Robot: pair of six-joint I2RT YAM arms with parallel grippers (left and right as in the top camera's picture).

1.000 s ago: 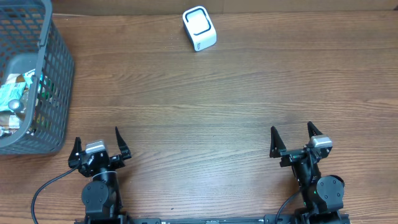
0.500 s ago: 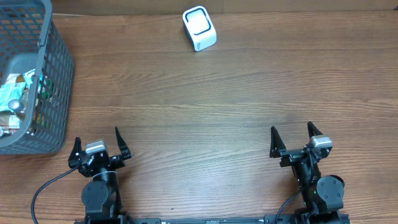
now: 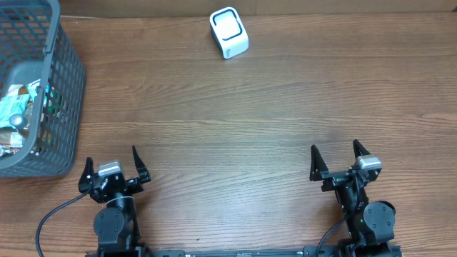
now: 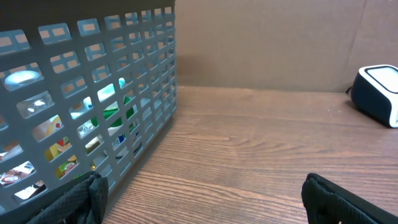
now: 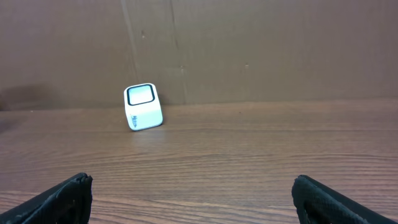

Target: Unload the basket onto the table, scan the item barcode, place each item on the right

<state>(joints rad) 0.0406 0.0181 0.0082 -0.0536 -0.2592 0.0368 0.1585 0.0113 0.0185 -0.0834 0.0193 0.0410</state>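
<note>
Wood-grain table (image 3: 243,121) filled the frame, brown wall (image 5: 261,50) behind; grey basket (image 3: 71,78) upper left, white scanner (image 3: 228,33) top centre. Left gripper (image 3: 111,157) and right gripper (image 3: 334,148) were spread, empty.

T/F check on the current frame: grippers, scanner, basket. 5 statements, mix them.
1. The left gripper and the right gripper both stand open, holding nothing. True.
2. The white scanner stands on the table, apart from the basket. True.
3. The basket is empty. False: packaged items lie in it.
4. The basket sits on the robot's right. False: it is on the left, ahead of the left gripper.
5. One item lies on the table beside the scanner. False: no item shows outside the basket.
</note>
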